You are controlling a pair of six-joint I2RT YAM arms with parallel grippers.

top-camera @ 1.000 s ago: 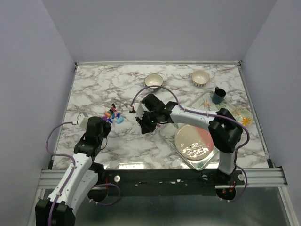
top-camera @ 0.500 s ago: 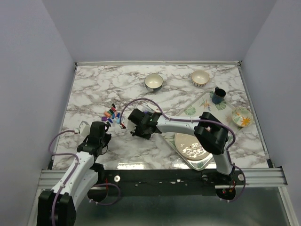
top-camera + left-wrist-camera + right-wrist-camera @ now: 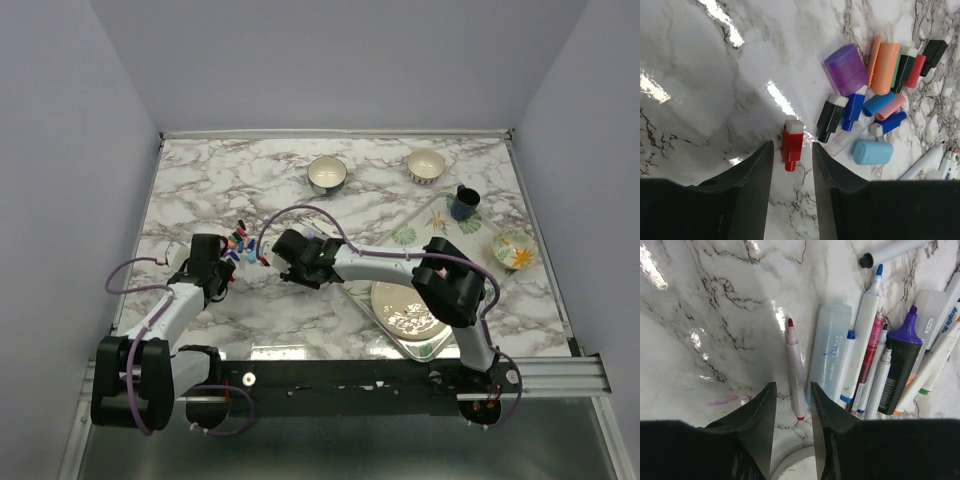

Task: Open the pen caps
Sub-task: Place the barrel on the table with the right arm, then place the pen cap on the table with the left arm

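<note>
The left claw [image 3: 792,146] hangs low over the white marble-patterned table [image 3: 705,85] with its two dark fingers apart. Between the fingertips lies a short red plastic cap with a white plug end [image 3: 791,141], flat on the table. A sliver of marble shows on either side of it, so neither finger presses it. Ahead of this claw and to the right in its wrist view sits the heap of other caps. A black cap with a white end [image 3: 829,118] is nearest, with a dark blue cap [image 3: 854,106] touching it. A wide translucent purple cap [image 3: 846,69] lies farther ahead, with a long orange cap [image 3: 885,67] beside it. A stubby light blue cap [image 3: 871,152] lies off to the right of the claw.

The right claw [image 3: 793,387] likewise stands with its fingers apart, gripping nothing. A thin white pen with a bare red tip [image 3: 794,371] lies on the table in the gap between the fingertips, its tip pointing away from the claw. Just right of it lies a pale blue translucent plastic case [image 3: 827,352]. Beyond that come a white marker with a bare blue tip [image 3: 867,325], a slim pink pen [image 3: 867,362] and a fat black highlighter with a purple tip [image 3: 900,365], packed side by side. From above, the two claws face each other closely, with the heap lying between and slightly beyond them.
</note>
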